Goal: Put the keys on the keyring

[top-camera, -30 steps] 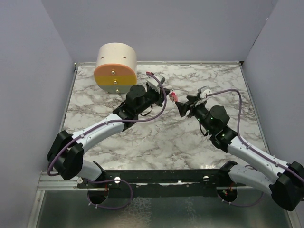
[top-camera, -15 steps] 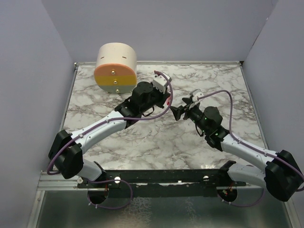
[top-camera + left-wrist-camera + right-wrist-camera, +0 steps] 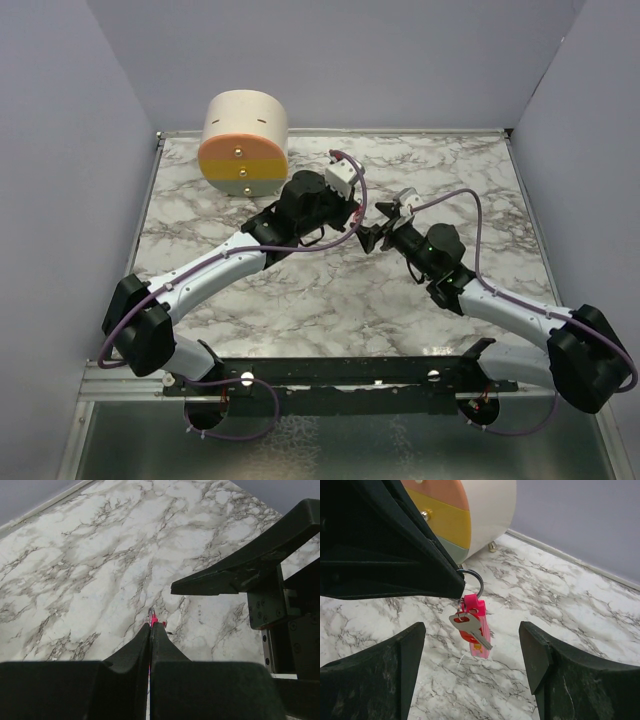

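The keyring (image 3: 472,581), a thin dark metal ring with a bright-pink strip (image 3: 482,632), hangs above the marble from my left gripper (image 3: 151,627), which is shut on it. In the left wrist view only a pink tip (image 3: 153,618) shows past the fingertips. A silver key with a red piece behind it dangles from the ring in front of the strip. My right gripper (image 3: 472,652) is open, one finger on each side of the key and a little below it, touching nothing. In the top view the left gripper (image 3: 352,210) and right gripper (image 3: 377,233) meet at mid-table.
A cream cylinder box (image 3: 243,143) with an orange and yellow front stands at the back left; in the right wrist view the cylinder (image 3: 470,515) sits just behind the ring. Grey walls close in the marble table (image 3: 300,300) on three sides.
My right gripper has opened wider and shifted left toward the left gripper; the key now hangs free from the ring. The left gripper moved slightly down, still shut.
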Action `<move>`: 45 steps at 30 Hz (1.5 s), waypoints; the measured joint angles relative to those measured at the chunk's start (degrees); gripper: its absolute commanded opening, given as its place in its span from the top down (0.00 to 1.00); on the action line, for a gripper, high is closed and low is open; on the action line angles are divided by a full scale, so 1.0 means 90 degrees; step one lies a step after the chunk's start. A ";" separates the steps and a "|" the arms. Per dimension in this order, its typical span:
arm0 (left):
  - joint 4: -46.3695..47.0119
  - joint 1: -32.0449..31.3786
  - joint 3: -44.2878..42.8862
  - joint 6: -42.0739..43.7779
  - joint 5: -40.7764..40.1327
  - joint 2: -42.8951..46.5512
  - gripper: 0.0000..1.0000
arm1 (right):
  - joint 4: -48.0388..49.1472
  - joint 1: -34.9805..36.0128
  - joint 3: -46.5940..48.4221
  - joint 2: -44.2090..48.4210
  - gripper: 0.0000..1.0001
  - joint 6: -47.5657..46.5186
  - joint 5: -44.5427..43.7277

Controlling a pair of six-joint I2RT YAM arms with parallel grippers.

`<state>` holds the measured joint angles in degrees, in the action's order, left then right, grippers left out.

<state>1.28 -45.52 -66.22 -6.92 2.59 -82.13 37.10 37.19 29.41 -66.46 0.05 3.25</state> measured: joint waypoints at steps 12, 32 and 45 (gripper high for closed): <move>-0.0687 -0.0005 -0.0420 -0.0073 0.0469 -0.0019 1.00 | 0.0357 0.0000 -0.0005 -0.0284 0.29 -0.0226 0.0223; -0.1756 -0.0012 -0.0627 -0.0192 0.0663 0.0049 1.00 | 0.0503 0.0058 -0.0197 -0.0294 0.30 -0.0282 -0.0267; -0.2324 -0.0012 -0.0804 -0.0226 0.0687 0.0051 1.00 | 0.0551 0.0058 -0.0442 -0.0199 0.30 -0.0376 -0.0724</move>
<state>-19.64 -45.63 -73.45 -8.95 8.78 -81.67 42.06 37.71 25.43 -68.25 -3.33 -3.27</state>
